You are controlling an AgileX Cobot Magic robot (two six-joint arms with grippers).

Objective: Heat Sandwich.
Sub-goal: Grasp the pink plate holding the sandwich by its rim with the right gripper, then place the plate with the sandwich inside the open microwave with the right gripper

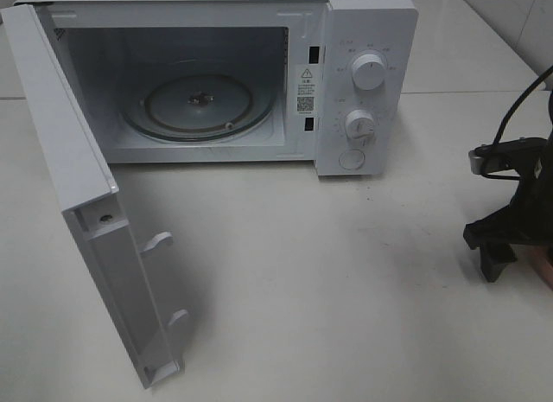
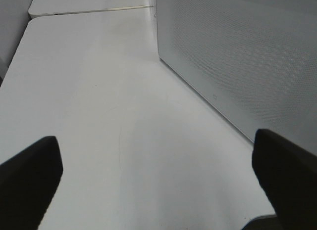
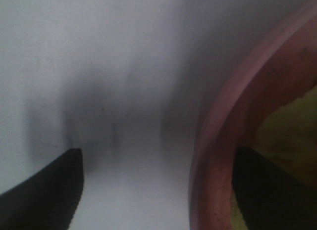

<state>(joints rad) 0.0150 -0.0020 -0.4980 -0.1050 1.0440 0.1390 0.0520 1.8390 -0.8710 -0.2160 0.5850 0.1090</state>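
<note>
Your right gripper (image 3: 157, 155) stands spread across the rim of the pink plate (image 3: 223, 106): one finger is over the bare table (image 1: 346, 290) outside it and the other is inside the dish, with clear space between the outer finger and the rim, so nothing is pinched. The sandwich (image 3: 292, 126) lies on that plate just beside the inner finger. The wrist view is blurred, so you get only what looks like its yellow-green filling. From above, the plate is a sliver at the table's right edge, well apart from the microwave (image 1: 367, 39). The microwave's door (image 1: 60, 160) hangs wide open and the glass turntable (image 1: 199, 104) is bare. Your left gripper (image 2: 156, 138) is spread wide above the table, beside the door's outer face, holding nothing.
</note>
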